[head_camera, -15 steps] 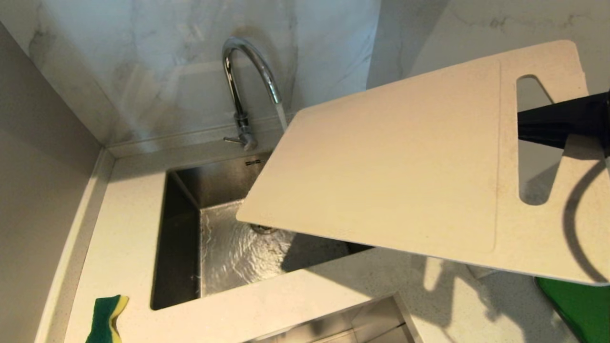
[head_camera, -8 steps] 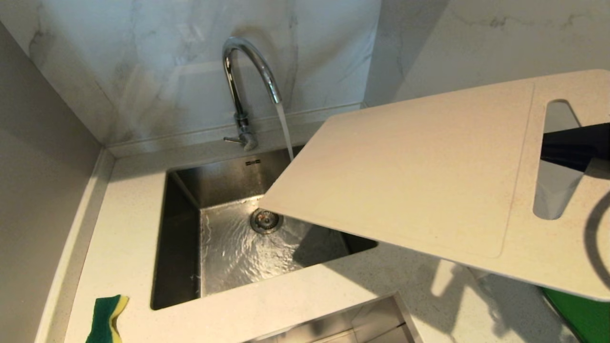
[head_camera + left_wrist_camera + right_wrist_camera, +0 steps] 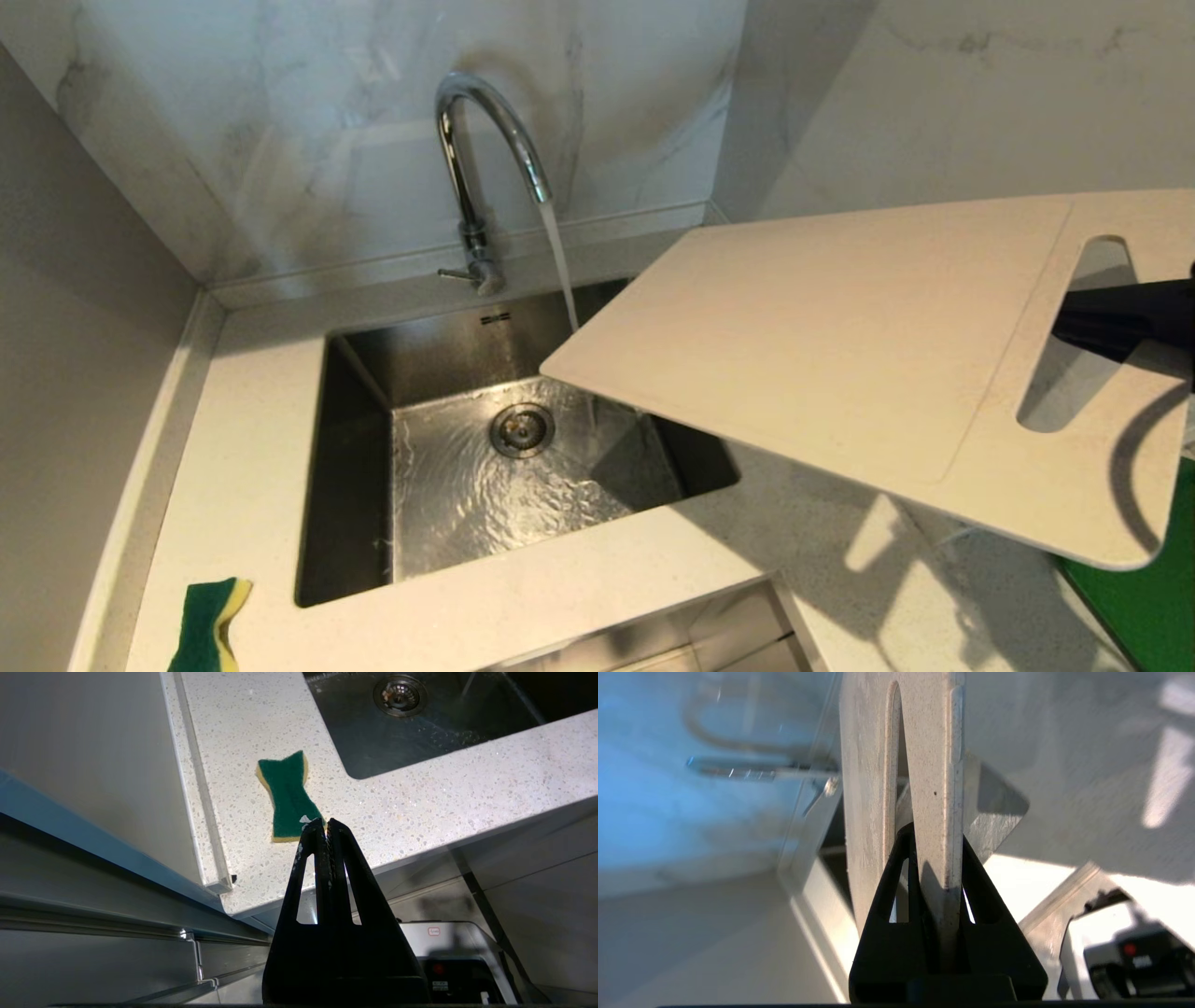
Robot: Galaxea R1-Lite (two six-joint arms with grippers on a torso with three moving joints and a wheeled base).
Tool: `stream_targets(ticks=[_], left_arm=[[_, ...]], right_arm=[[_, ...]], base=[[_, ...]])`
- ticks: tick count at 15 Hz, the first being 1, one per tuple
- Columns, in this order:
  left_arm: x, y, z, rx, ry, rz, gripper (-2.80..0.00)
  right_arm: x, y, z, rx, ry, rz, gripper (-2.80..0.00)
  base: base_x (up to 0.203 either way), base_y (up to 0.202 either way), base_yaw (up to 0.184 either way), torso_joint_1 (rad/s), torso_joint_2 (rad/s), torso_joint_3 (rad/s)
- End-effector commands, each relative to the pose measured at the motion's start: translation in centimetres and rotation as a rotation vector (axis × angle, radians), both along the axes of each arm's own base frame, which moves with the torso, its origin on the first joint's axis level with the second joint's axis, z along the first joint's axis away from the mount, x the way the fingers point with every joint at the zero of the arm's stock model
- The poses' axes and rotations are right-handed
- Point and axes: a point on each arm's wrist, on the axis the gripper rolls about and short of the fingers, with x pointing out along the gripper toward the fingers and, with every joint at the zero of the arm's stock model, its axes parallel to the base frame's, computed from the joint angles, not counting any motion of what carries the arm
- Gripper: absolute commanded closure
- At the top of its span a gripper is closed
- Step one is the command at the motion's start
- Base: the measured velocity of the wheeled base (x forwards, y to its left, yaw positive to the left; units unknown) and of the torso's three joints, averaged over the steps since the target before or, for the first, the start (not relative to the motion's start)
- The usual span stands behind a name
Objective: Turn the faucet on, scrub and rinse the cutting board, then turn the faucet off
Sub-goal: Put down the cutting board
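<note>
Cutting board [image 3: 822, 364] hangs in the air over the counter at three o'clock of the sink [image 3: 345, 485], held by our right gripper [image 3: 1106, 322], which is clamped on the strip beside the handle slot. From that gripper the board's long axis runs out toward nine o'clock, its far corner just past the sink edge. The faucet [image 3: 485, 140] at twelve o'clock is running, and the stream falls just beside that corner. Our left gripper [image 3: 325, 828] is pinched closed and empty, parked off the counter near the sponge [image 3: 287, 795]. No writing can be read anywhere.
</note>
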Motion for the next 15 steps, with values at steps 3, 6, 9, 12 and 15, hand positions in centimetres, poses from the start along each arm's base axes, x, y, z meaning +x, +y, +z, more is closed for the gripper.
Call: stream_targets(ticks=[3, 6, 9, 12, 15], left_arm=[[0.0, 0.0, 0.0, 0.000, 0.001, 0.002, 0.00], [0.0, 0.0, 0.0, 0.000, 0.001, -0.001, 0.00], [0.0, 0.0, 0.0, 0.000, 0.001, 0.000, 0.00], [0.0, 0.0, 0.0, 0.000, 0.001, 0.000, 0.00], [0.0, 0.0, 0.0, 0.000, 0.001, 0.001, 0.00]], right_arm=[[1.2, 0.2, -1.1, 0.009, 0.039, -0.057, 0.00], [2.2, 0.3, -1.8, 0.027, 0.065, -0.100, 0.00], [2.8, 0.3, -1.8, 0.025, 0.057, -0.159, 0.00], [3.5, 0.3, -2.4, 0.026, 0.077, -0.178, 0.00], [4.5, 0.5, -2.9, 0.074, 0.115, -0.208, 0.00]], base=[[0.000, 0.000, 0.000, 0.000, 0.00, 0.000], [0.000, 0.000, 0.000, 0.000, 0.00, 0.000], [0.000, 0.000, 0.000, 0.000, 0.00, 0.000], [0.000, 0.000, 0.000, 0.000, 0.00, 0.000], [0.000, 0.000, 0.000, 0.000, 0.00, 0.000]])
